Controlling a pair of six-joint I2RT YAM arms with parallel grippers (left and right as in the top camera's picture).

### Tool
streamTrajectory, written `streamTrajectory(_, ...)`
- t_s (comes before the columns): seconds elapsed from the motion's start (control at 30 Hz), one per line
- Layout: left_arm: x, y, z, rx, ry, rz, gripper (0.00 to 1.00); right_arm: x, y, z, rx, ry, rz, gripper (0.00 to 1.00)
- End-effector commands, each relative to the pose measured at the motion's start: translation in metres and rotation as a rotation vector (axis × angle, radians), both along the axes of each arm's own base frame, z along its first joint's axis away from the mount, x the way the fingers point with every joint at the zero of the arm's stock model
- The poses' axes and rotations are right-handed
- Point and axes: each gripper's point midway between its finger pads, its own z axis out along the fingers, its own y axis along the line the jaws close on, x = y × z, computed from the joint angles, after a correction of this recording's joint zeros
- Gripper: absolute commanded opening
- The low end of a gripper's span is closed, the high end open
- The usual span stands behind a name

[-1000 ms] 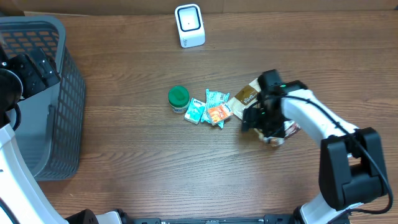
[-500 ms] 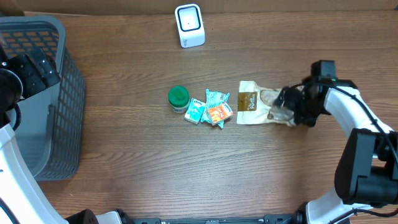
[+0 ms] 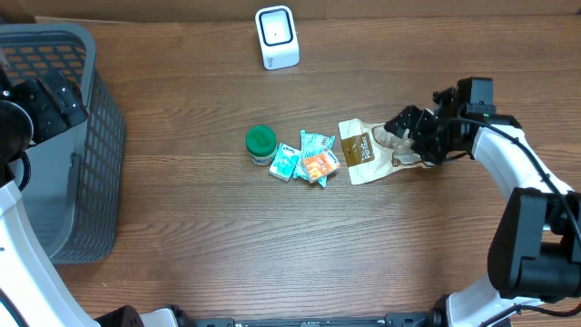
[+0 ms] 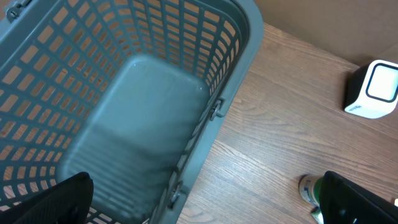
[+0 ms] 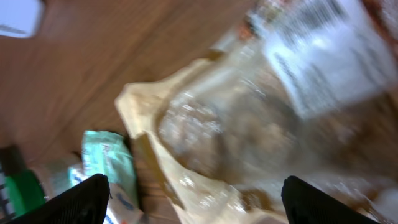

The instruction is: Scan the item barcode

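The right gripper point(image 3: 410, 134) has its jaws wide, and the near end of the beige snack pouch point(image 3: 368, 152) lies below them on the table; it is not gripped. I judge it reaches there to lift the pouch and turn its blurred white label point(image 5: 323, 56) toward the barcode scanner point(image 3: 277, 37), well beyond the jaws. The left gripper point(image 4: 208, 202), jaws wide with nothing between them, hangs over the basket point(image 4: 230, 56), probably out of the way. I count one pouch, one scanner, one basket, one green-lidded jar point(image 3: 260, 140), and apparently three small packets point(image 3: 309, 159).
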Motion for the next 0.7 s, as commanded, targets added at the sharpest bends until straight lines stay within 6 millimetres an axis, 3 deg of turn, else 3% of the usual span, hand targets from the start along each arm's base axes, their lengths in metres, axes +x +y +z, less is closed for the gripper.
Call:
streamTrajectory(0.0, 0.001, 0.003, 0.001, 0.016, 0.0, -0.003, 0.99, 0.023, 0.023, 0.025, 0.041, -0.106, 0.035, 0.9)
streamTrajectory(0.13, 0.001, 0.003, 0.001, 0.016, 0.0, -0.003, 1.0, 0.044, 0.043, 0.027, -0.006, -0.179, 0.017, 0.91)
streamTrajectory(0.37, 0.001, 0.003, 0.001, 0.016, 0.0, -0.003, 1.0, 0.068, 0.074, 0.007, -0.163, -0.26, -0.016, 0.92)
streamTrajectory(0.5, 0.001, 0.003, 0.001, 0.016, 0.0, -0.003, 1.0, 0.071, 0.095, 0.002, -0.169, -0.287, 0.018, 0.94)
streamTrajectory(0.67, 0.001, 0.003, 0.001, 0.016, 0.0, -0.003, 0.99, 0.058, 0.116, -0.006, -0.159, -0.257, 0.074, 0.95)
